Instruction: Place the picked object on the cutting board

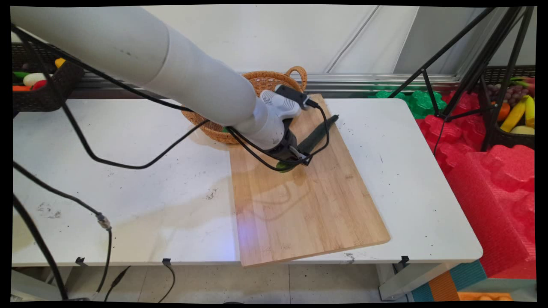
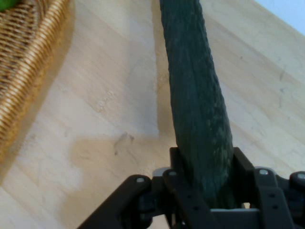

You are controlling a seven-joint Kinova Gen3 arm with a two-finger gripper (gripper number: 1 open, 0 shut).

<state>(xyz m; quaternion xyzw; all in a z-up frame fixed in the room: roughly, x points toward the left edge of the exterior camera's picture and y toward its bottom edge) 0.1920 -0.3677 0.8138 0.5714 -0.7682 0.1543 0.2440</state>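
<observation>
Fingers (image 2: 178,164) clamp cucumber (image 2: 195,95) on cutting board (image 1: 308,205), beside basket (image 1: 261,83).

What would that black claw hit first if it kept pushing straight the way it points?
The cucumber already sits between the fingers of the gripper; straight on, it would probably press it into the wooden cutting board beneath.

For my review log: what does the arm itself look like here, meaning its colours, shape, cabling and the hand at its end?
The arm is a thick, smooth white tube that narrows to a ribbed white wrist carrying a small black box. Black cables hang in loops from it down to the hand, which is black, with jointed linkage bars fastened by silver rivets. No lettering shows.
</observation>
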